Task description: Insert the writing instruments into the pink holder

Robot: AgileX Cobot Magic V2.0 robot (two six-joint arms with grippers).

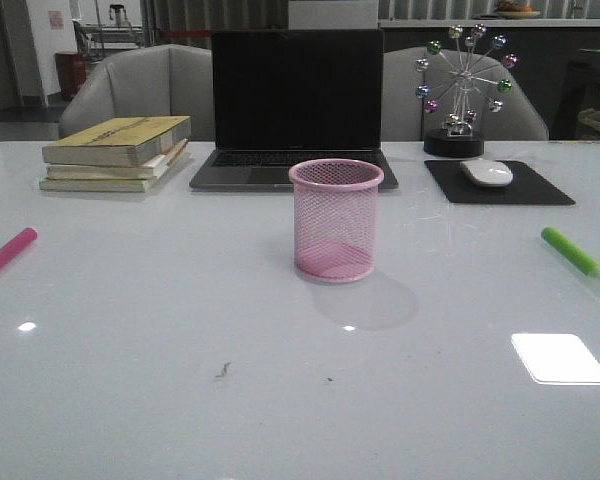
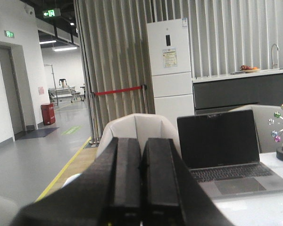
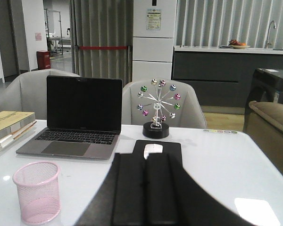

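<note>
Nearest each wrist camera are my own fingers. On my left gripper (image 2: 141, 188) the two black fingers (image 2: 125, 179) sit pressed together with only a thin seam between them, holding nothing. My right gripper (image 3: 146, 193) reads the same: both fingers (image 3: 162, 188) closed flat against one another, nothing between them. Neither arm appears in the front view.

Task items, front view:
- Pink holder (image 1: 336, 220): upright at the middle of the white table (image 1: 180, 400), with nothing inside it. It stands just in front of the open laptop (image 1: 295, 105), not touching it.
- Pink marker (image 1: 7, 251): lying flat at the far left edge of the table, well apart from the holder.
- Green marker (image 1: 574, 254): lying flat at the far right, also well apart from the holder.

Other items: a stack of books (image 1: 118, 152) left of the laptop; a white mouse (image 1: 486, 172) on a black mouse pad (image 1: 540, 190) to the right; a ball-wheel desk ornament (image 1: 464, 85) behind the pad.
</note>
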